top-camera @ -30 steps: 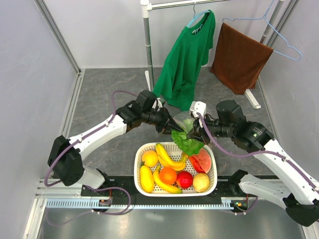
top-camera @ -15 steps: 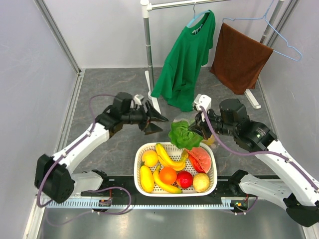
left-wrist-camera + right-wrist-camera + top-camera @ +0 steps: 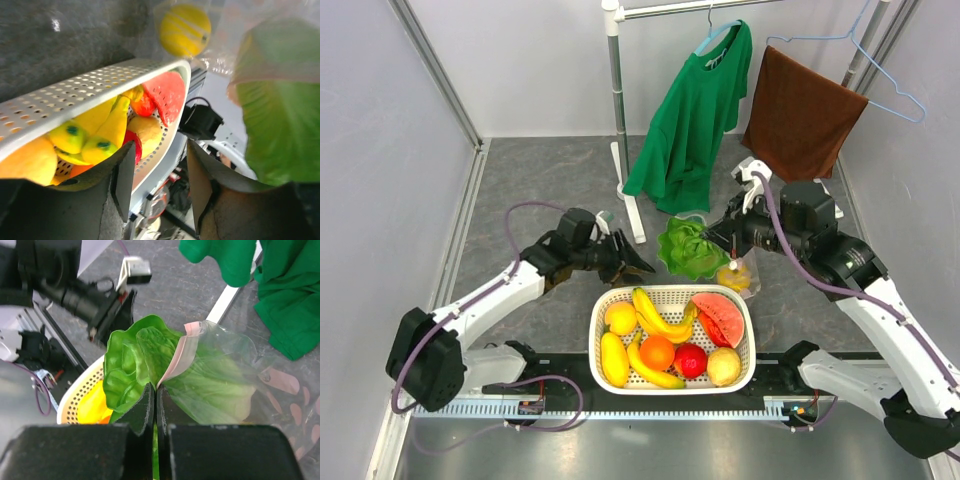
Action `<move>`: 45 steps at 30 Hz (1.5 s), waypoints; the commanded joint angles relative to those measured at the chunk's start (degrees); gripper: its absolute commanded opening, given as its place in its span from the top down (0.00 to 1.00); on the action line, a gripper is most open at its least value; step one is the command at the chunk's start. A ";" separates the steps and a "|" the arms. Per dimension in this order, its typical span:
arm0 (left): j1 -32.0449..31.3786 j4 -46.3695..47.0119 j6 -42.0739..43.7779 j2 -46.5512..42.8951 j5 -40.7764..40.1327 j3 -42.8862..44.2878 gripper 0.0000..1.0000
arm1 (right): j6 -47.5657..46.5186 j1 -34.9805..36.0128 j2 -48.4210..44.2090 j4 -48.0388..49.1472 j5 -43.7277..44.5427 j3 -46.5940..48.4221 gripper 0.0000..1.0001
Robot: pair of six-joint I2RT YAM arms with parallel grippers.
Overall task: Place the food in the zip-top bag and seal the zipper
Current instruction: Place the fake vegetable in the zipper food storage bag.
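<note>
The leafy green lettuce (image 3: 686,248) sits in the mouth of the clear zip-top bag (image 3: 752,262), partly poking out. My right gripper (image 3: 155,390) is shut on the bag's pinkish zipper (image 3: 180,356) beside the lettuce (image 3: 127,360) and holds the bag (image 3: 225,380) up. A round yellow fruit (image 3: 734,277) lies inside the bag, also seen in the left wrist view (image 3: 185,29). The orange (image 3: 657,352) rests in the white basket (image 3: 745,352). My left gripper (image 3: 635,266) is open and empty, left of the lettuce and above the basket rim (image 3: 100,92).
Bananas (image 3: 658,318), a watermelon slice (image 3: 722,320), a red fruit (image 3: 690,360) and other yellow fruits fill the basket. A clothes rack pole (image 3: 616,100) stands behind, with a green shirt (image 3: 695,110) and a brown towel (image 3: 802,115) hanging on it.
My left gripper opened and drew back to the left, away from the bag mouth. My right gripper carried the bag edge and lettuce up and to the right.
</note>
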 commanded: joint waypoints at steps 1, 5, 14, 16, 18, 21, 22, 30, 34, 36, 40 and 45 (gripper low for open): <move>-5.79 9.80 -0.81 0.00 -3.13 2.27 0.51 | 7.96 -2.49 0.91 4.78 -3.46 2.87 1.00; -9.49 15.43 -0.47 0.44 -8.66 3.15 0.53 | 11.92 -4.94 2.41 6.01 -7.33 2.87 1.00; -11.34 28.79 0.24 3.60 -13.15 1.39 0.60 | 16.85 -6.88 2.59 9.35 -11.73 3.66 1.00; -11.34 32.12 0.15 4.04 -13.15 0.69 0.60 | 17.20 -7.15 2.67 9.44 -12.26 3.74 1.00; -11.34 33.45 0.24 4.66 -13.77 0.42 0.60 | 17.73 -7.24 2.59 9.61 -12.79 3.83 1.00; -11.34 34.42 1.20 5.19 -15.00 0.07 0.60 | 18.26 -7.41 2.67 10.14 -13.23 3.66 1.00; -11.34 34.34 1.46 5.19 -15.52 -0.10 0.60 | 18.52 -7.41 2.76 10.14 -13.40 3.66 1.00; -11.34 33.10 1.55 3.44 -14.65 -3.09 0.60 | 18.52 -7.68 2.85 10.75 -13.41 3.57 1.00; -11.34 32.85 2.08 0.97 -10.70 -4.41 0.59 | 17.73 -7.94 2.32 10.67 -12.97 2.61 1.00; -11.34 29.78 2.26 -0.34 -11.74 -4.76 0.59 | 17.55 -7.85 2.23 10.75 -13.05 2.60 1.00; -11.34 29.94 2.87 -1.32 -14.38 -5.12 0.59 | 18.78 -8.03 2.15 12.07 -14.19 2.52 1.00; -11.34 33.37 2.35 0.88 -15.00 -4.33 0.60 | 20.54 -8.29 2.85 13.21 -16.48 3.22 1.00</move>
